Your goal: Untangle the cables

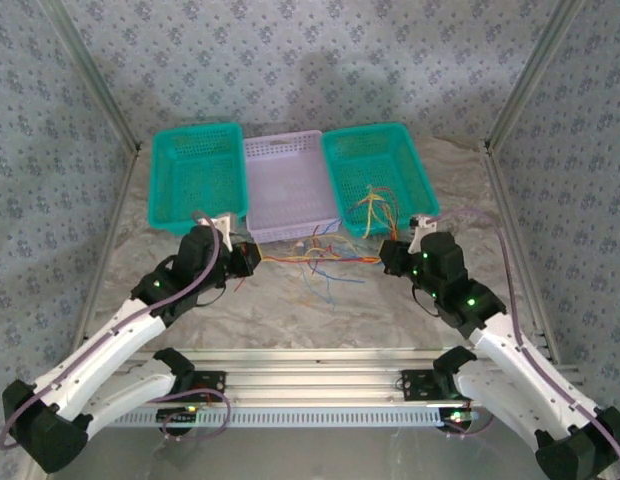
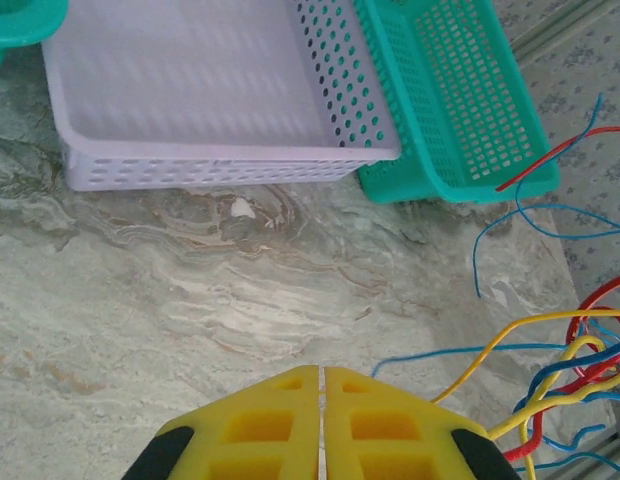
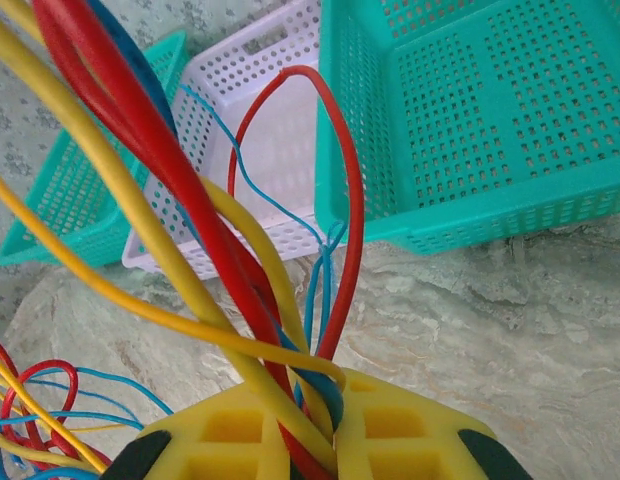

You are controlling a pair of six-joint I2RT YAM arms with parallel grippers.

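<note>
Your right gripper (image 3: 335, 400) is clamped on the cables (image 3: 170, 170), with red, yellow and blue strands rising from between its yellow pads (image 3: 390, 450). It is raised over the table (image 1: 290, 310), just in front of the right teal basket (image 1: 378, 165), where a few yellow strands drape over the front rim. Your left gripper (image 2: 321, 378) has its jaws pressed flat together near the white basket (image 1: 282, 185), whether on a strand you can't tell, and the bundle straggles across the table between the two.
</note>
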